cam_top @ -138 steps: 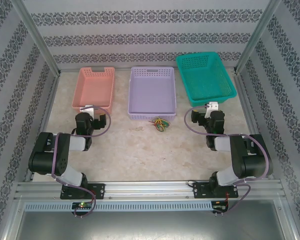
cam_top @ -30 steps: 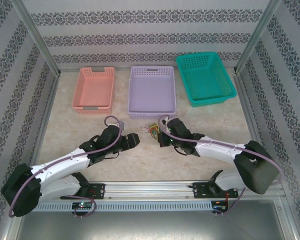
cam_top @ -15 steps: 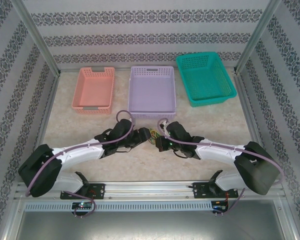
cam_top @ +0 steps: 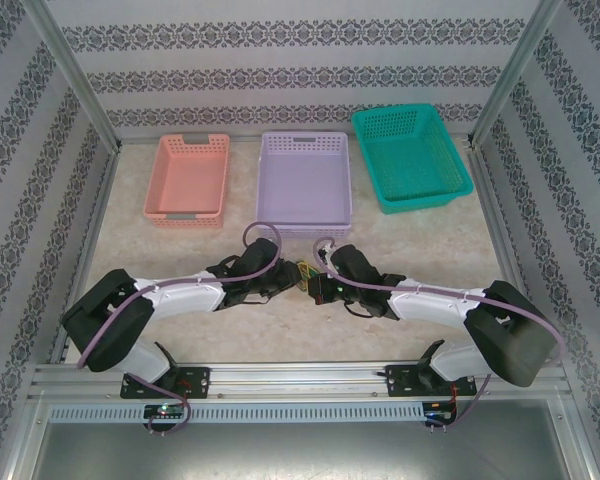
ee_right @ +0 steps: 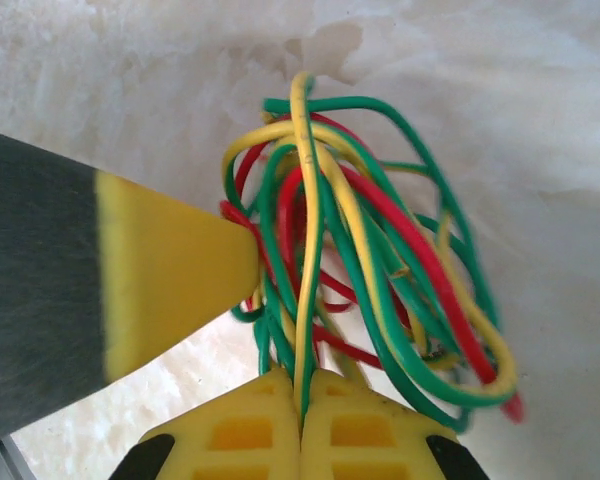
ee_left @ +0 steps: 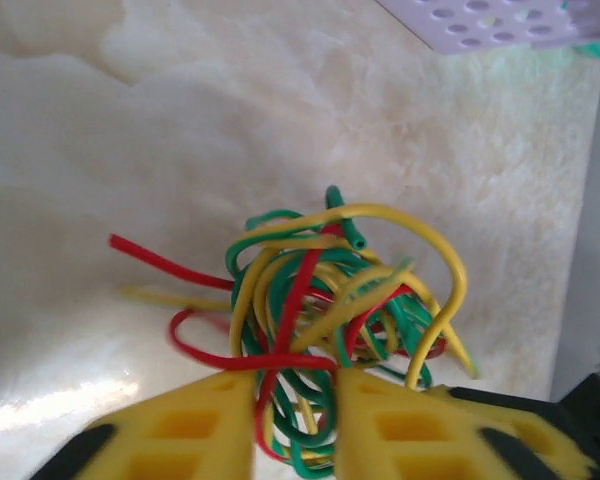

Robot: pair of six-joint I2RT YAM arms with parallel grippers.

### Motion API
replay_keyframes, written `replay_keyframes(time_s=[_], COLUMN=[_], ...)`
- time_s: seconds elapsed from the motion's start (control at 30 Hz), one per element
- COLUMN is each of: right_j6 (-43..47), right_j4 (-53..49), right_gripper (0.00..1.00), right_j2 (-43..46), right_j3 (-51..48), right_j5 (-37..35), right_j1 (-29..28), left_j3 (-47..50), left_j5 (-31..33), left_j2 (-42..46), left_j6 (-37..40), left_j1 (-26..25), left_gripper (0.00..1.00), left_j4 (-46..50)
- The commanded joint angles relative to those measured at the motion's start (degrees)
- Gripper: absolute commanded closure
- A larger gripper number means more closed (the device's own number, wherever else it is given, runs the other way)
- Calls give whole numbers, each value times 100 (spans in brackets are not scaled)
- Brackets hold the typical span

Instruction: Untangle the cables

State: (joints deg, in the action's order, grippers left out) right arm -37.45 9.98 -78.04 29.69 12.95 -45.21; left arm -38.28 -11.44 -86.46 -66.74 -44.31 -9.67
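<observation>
Left gripper (ee_left: pixel 295 395) closing around cables, right gripper (ee_right: pixel 302 388) pinches cables (ee_left: pixel 300 275).

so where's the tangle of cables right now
In the top view the cables sit centrally on the near side of the purple basket, between the left gripper and right gripper.

The left arm (cam_top: pixel 175 297) and right arm (cam_top: pixel 440 303) wear white shells between bulky black joint housings, with mauve hoses (cam_top: pixel 420 286) running along their links to black bases (cam_top: pixel 165 381). The left gripper (ee_left: pixel 295 400) and right gripper (ee_right: pixel 302 385) end in moulded yellow fingers (ee_left: pixel 185 435) with rectangular recesses.
</observation>
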Motion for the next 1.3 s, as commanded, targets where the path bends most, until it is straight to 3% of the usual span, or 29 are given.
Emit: replay_keyframes(time_s=[0.0,0.03,0.2,0.3,0.37,0.43,0.67,0.83,0.97,1.27], right_j6=[-134,-148,-191,-266,-343,-506,-2504,-4326,-5413,-6878], right_j4=[458,440,205,182,145,175,692,893,1094,2532], right_gripper=[100,100,100,60,45,39,36,15,9,16], right_j2=[277,333,667,852,1001,1180,1795,1851,1534,415], right_j3=[-92,-123,-283,-391,-437,-524,-965,-965,-886,-945], right_j5=[276,303,532,673,698,672,-169,-1092,-1421,-1637], right_j1=[25,55,420,594,670,754,880,380,123,11], left_j3=[-57,-40,190,320,341,353,486,557,577,494], left_j5=[402,508,799,769,718,697,591,472,453,555], left_j2=[-126,-102,234,435,526,589,658,496,376,324], left_j6=[199,269,535,670,738,765,768,744,733,854], left_j1=[-86,-87,-84,-82,-77,-82,-86,-95,-168,-421], left_gripper=[92,100,100,100,100,100,100,100,100,100], left_j4=[-20,36,176,79,43,14,-410,-848,-1124,-1236])
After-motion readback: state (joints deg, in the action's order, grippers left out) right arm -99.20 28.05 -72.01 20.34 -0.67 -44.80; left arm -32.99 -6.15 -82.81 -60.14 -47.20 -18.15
